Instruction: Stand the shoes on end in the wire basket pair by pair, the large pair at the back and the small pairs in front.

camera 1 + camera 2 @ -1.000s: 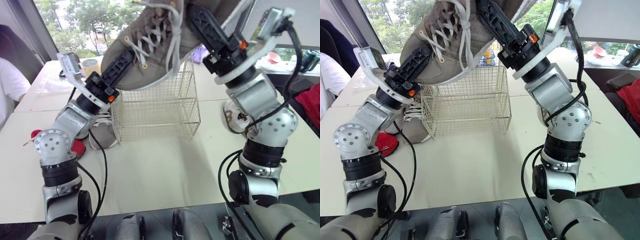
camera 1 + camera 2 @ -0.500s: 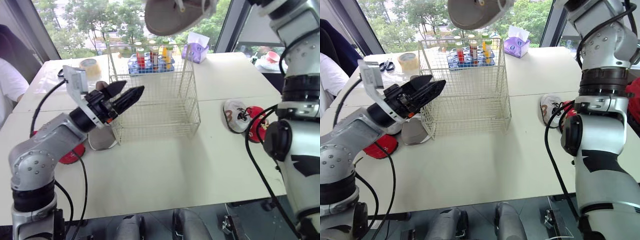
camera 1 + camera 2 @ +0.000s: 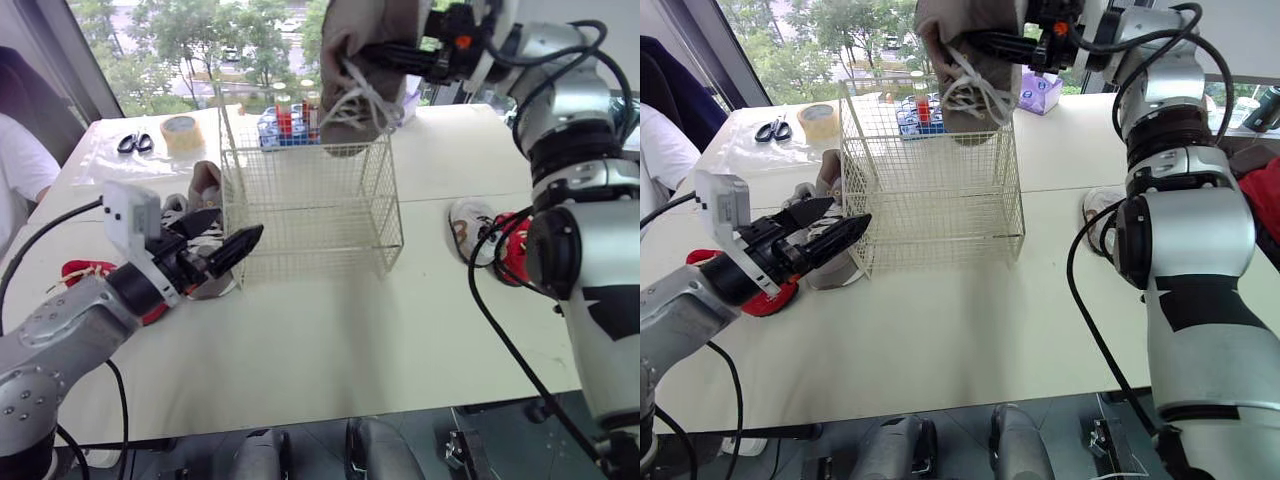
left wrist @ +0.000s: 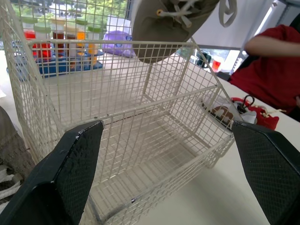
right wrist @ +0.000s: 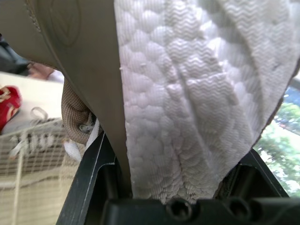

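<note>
My right gripper [image 3: 392, 52] is shut on a large tan lace-up shoe [image 3: 352, 60] and holds it toe down over the back right of the wire basket [image 3: 320, 240], its laces dangling above the rim. The shoe's white ribbed sole [image 5: 187, 93] sits between my right fingers in the right wrist view. My left gripper [image 3: 218, 250] is open and holds nothing, well above the table by the basket's front left corner. The second large tan shoe [image 3: 205, 185] lies on the table just left of the basket. Small shoes lie at either side: a red one [image 3: 85, 270] on the left, a white one [image 3: 468, 222] and a red one [image 3: 515, 250] on the right.
Behind the basket stand a blue rack of bottles [image 3: 285, 120] and a purple tissue box [image 3: 1035, 92]. A tape roll [image 3: 182, 132] and scissors [image 3: 135, 143] lie at the back left. One person sits at the left edge [image 3: 20, 180], another in red at the right [image 4: 272, 61].
My left gripper let go of the large shoe, opened and moved down beside the basket's front left. My right gripper swung the shoe up, then brought it toe down over the basket.
</note>
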